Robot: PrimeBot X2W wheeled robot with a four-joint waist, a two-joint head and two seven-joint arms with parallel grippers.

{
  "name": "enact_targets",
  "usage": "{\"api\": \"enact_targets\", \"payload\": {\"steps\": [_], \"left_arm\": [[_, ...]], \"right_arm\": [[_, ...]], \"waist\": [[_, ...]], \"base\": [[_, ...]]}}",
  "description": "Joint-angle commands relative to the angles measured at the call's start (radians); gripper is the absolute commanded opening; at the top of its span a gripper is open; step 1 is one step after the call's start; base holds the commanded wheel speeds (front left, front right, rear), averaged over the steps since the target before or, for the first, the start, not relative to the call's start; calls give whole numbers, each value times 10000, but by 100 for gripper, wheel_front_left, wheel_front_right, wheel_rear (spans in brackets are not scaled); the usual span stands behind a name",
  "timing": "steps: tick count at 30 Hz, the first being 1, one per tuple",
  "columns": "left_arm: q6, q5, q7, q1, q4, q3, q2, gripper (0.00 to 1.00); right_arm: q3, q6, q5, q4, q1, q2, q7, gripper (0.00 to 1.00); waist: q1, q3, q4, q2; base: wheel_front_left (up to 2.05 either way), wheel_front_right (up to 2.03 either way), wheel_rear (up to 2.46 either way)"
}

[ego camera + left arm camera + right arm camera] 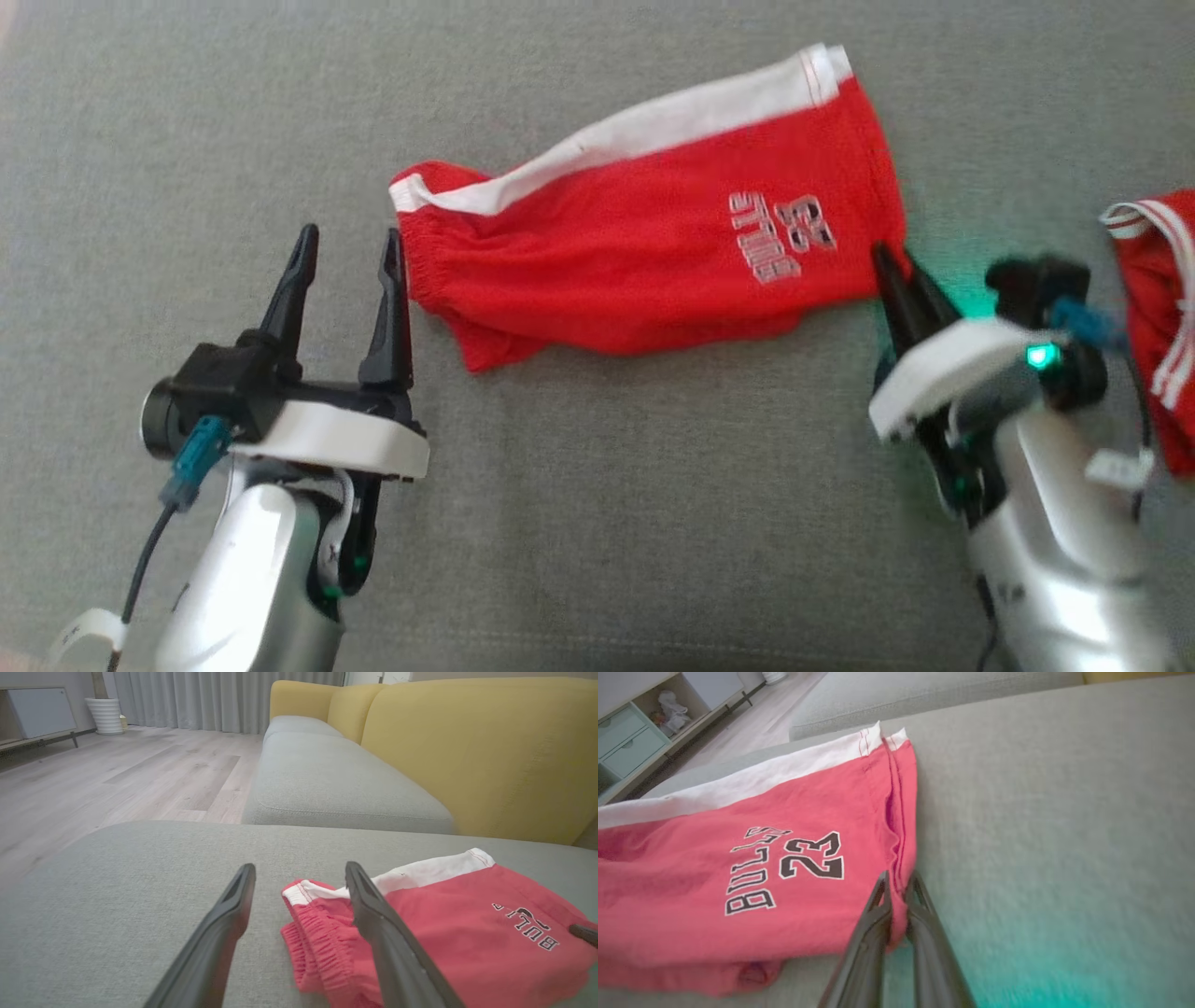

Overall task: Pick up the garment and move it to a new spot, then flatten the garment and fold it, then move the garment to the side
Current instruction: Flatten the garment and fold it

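The shorts point(653, 252) lie on the grey cushion point(597, 541), long axis across the head view, with the waistband toward the left gripper point(349, 233), whose fingers are spread wide and hold nothing. The right gripper point(899, 877) pinches the hem corner. Its wrist view shows "BULLS 23" clearly, while the head view shows another red garment point(1158, 308) at the right.

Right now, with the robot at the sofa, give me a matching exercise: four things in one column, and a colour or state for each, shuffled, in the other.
1. left gripper
2. right gripper
3. red shorts
4. sofa back

A. yellow
B. shut on a corner of cloth
C. open
D. lying on the grey cushion

Pairs: 1-C, 2-B, 3-D, 4-A.
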Motion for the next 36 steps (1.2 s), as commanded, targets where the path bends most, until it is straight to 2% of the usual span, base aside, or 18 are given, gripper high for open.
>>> {"api": "enact_targets", "payload": {"steps": [1, 11, 21, 25, 30, 36], "left_arm": [[-8, 109, -119, 4, -258, 452, 168, 100], [45, 40, -102, 496, -325, 522, 249, 100], [72, -9, 41, 617, -404, 377, 293, 100], [59, -53, 41, 624, -372, 305, 256, 100], [34, -100, 29, 627, -297, 191, 177, 100], [-9, -113, 0, 545, -163, 51, 55, 100]], "right_arm": [[41, 67, 112, -453, 491, 107, -168, 0], [-1312, 67, 358, -1956, 2876, 511, -403, 0], [-1559, 67, 385, -2500, 3098, 569, -109, 0], [-898, 67, 209, -3101, 2605, 570, 220, 0], [781, 67, 124, -3908, 1506, 571, 1010, 0], [2649, 67, 794, -3879, 550, 571, 1372, 0]], "waist": [[0, -232, -210, 0], [0, -714, -789, 0], [0, -856, -851, 0], [0, -986, -767, 0], [0, -1171, -541, 0], [0, -1242, -110, 0]], "base": [[0, 0, 0], [0, 0, 0], [0, 0, 0], [0, 0, 0], [0, 0, 0], [0, 0, 0]]}}
